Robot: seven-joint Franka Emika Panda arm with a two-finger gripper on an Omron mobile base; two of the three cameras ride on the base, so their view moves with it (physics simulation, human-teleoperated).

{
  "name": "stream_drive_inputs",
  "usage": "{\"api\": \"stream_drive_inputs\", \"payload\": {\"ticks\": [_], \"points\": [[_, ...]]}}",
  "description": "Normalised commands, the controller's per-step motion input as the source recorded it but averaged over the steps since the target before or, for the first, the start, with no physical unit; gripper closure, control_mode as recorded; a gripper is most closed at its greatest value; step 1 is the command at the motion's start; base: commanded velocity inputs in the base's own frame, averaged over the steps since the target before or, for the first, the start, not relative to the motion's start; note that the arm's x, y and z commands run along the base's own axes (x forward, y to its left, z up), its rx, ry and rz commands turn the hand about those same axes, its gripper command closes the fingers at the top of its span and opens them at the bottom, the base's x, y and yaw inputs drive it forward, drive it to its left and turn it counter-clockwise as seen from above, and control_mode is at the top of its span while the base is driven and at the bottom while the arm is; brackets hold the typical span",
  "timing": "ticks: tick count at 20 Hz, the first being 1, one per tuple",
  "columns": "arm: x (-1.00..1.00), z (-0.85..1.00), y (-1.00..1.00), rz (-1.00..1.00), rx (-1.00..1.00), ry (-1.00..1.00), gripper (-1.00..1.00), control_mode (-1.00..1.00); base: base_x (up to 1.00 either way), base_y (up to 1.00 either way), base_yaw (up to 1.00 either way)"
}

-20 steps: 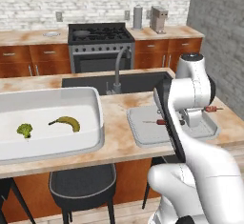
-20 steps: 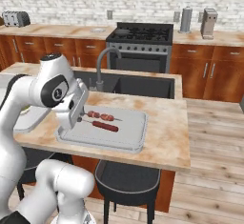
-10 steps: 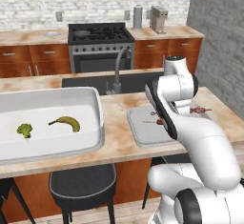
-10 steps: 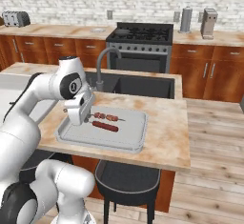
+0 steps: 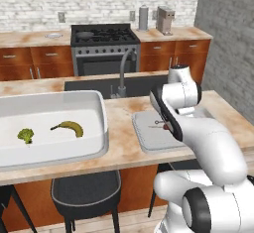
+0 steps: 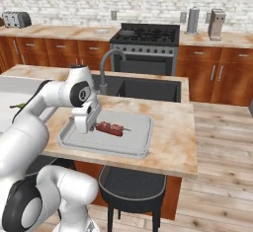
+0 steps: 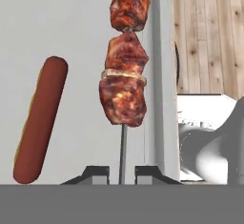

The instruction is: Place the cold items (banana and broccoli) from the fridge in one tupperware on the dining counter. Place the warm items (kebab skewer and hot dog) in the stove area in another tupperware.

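Observation:
My gripper [image 7: 122, 173] is shut on the thin stick of the kebab skewer [image 7: 125, 75], whose browned meat chunks stretch away from the fingertips. The hot dog [image 7: 40, 118] lies beside it on the floor of the shallow grey tupperware [image 7: 81, 27]. In the right base view the gripper [image 6: 87, 121] hangs low over the left end of that tray [image 6: 133, 149] on the dining counter [image 6: 173, 137], with the skewer [image 6: 111, 128] in the tray. The banana [image 5: 68, 127] and broccoli [image 5: 26, 135] lie in the large white tupperware [image 5: 101, 128].
A dark sink [image 6: 143, 90] with a grey faucet [image 5: 123, 73] sits behind the tray. The black stove [image 5: 101, 36] stands at the back wall. Dark stools [image 6: 133, 186] stand under the counter's near edge. My own arm [image 5: 198, 138] covers the tray's right side.
The arm has folded down and the hand has sunk lower over the grey tray's left end, the skewer still in the gripper. Banana, broccoli and hot dog have not moved.

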Motion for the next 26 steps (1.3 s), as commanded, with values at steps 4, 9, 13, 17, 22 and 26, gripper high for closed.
{"api": "stream_drive_inputs", "payload": {"ticks": [4, 9, 13, 17, 22, 26], "points": [[0.11, -0.27, 0.0, 0.0, 0.0, 0.0, 1.0, -1.0, 0.0, 0.0, 0.0], [0.15, -0.23, 0.0, 0.0, 0.02, 0.0, 1.0, -1.0, 0.0, 0.0, 0.0], [0.15, -0.22, 0.0, 0.0, 0.01, 0.0, 1.0, -1.0, 0.0, 0.0, 0.0], [0.14, -0.25, 0.0, 0.0, 0.0, 0.02, 1.0, -1.0, 0.0, 0.0, 0.0], [0.14, -0.26, 0.0, 0.0, 0.0, 0.04, 1.0, -1.0, 0.0, 0.0, 0.0], [0.13, -0.27, 0.0, 0.0, 0.0, 0.05, 1.0, -1.0, 0.0, 0.0, 0.0]]}}
